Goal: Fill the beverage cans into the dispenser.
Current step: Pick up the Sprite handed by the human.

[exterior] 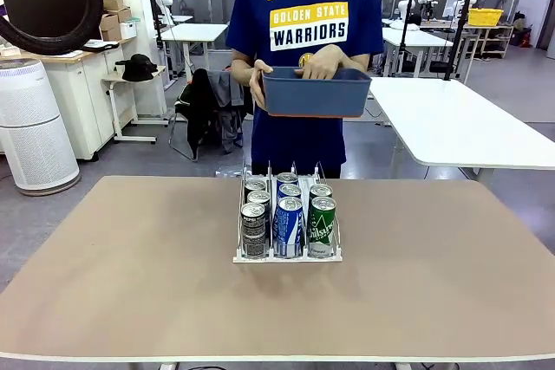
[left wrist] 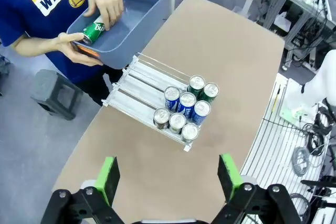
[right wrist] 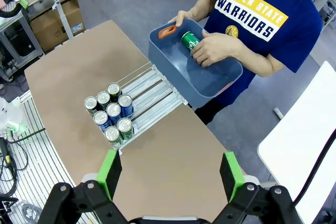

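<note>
Tan tabletop (exterior: 130, 283) carries the dispenser (left wrist: 142, 80), with eight beverage cans (exterior: 288, 224) at its robot-side end. Beyond it a person holds a tub (right wrist: 210, 80) containing a green can (right wrist: 190, 41). Left hand (left wrist: 168, 169) and right hand (right wrist: 169, 169) hover spread apart, empty. Cans look rigid, slick and probably weighty: grip mid-body.

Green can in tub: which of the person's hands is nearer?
Person's left hand: holding the green aluminium can inside the blue-grey plastic tub. Right hand grips the tub's handle end.

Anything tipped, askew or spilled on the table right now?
Nothing stands out. The cans stand upright in the dispenser, bunched at the robot's end of its lanes. Past the far edge, a person's hand grips a green can inside the tub.
</note>
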Tool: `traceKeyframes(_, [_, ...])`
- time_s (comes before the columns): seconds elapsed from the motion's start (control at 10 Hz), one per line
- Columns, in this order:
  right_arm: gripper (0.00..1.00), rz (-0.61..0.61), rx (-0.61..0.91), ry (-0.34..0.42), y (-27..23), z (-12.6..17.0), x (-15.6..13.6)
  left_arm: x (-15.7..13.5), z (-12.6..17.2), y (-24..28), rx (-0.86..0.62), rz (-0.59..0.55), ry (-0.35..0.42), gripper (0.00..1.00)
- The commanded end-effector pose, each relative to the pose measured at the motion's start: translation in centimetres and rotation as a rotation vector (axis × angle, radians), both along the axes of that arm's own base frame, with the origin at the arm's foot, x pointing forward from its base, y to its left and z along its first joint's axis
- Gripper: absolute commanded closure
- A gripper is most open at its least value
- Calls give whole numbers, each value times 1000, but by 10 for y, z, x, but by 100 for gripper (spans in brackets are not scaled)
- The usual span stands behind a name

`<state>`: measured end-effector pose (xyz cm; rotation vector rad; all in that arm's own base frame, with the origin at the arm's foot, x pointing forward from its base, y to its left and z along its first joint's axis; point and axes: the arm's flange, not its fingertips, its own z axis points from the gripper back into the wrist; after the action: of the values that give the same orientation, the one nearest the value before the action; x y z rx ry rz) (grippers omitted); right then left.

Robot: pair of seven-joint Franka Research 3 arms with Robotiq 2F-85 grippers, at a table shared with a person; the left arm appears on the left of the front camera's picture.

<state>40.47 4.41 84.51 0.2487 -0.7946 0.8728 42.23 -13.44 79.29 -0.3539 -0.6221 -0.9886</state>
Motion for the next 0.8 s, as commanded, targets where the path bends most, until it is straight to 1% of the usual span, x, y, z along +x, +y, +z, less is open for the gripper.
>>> traceKeyframes(0.0, [0, 6, 2, 6, 2, -1, -1, 0, -5, 1, -21, 30, 83, 0])
traceKeyframes(0.1, [0, 6, 2, 6, 2, -1, -1, 18, -23, -10, 91, 29, 145, 0])
traceKeyframes(0.2, [0, 6, 2, 6, 2, -1, -1, 1, -3, 1, -7, 13, 29, 0])
traceKeyframes(0.7, [0, 6, 2, 6, 2, -1, -1, 1, -3, 1, -7, 13, 29, 0])
